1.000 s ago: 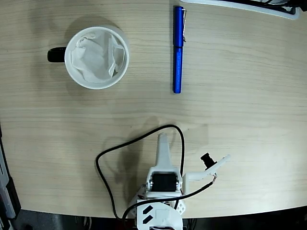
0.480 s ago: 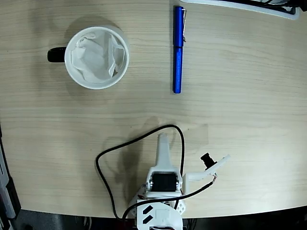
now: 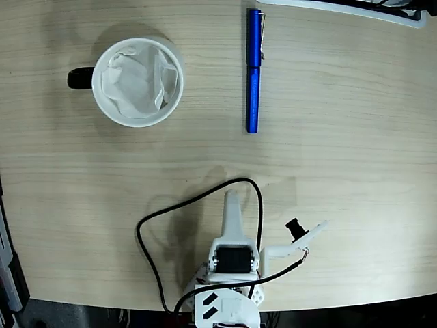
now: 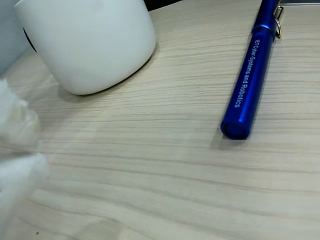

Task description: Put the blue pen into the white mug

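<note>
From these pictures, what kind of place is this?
Probably a lab or office desk: a pale wood-grain table, a small robot arm with loose black cable, and a blue pen printed with "Robotics".

The blue pen (image 3: 253,70) is glossy, with a silver clip and pale lettering along its barrel (legible only in the wrist view). The white mug (image 3: 137,82) has a black handle and white crumpled paper inside. The counter (image 3: 355,137) is pale wood with fine grain; the arm (image 3: 233,266) is white, trailing a black cable (image 3: 153,222).
</note>
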### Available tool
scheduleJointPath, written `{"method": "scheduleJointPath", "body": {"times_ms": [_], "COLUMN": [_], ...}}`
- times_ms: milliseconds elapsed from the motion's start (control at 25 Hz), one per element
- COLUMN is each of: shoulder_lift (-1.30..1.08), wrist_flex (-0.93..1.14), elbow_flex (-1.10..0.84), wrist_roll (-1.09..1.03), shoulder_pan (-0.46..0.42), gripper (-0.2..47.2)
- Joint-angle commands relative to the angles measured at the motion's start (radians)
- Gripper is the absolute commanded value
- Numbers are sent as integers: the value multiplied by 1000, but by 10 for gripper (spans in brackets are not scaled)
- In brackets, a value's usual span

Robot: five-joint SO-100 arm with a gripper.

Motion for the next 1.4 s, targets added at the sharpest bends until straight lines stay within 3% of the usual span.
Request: {"method": "scheduleJointPath", "body": {"times_ms": [0, 1040, 1360], "shoulder_lift": [69, 66, -38], "wrist_flex": [21, 21, 17], "elbow_flex": [-8, -9, -98], "wrist_roll": [-8, -12, -14], "shoulder_pan": [-6, -14, 2], "gripper": [0, 0, 0]}}
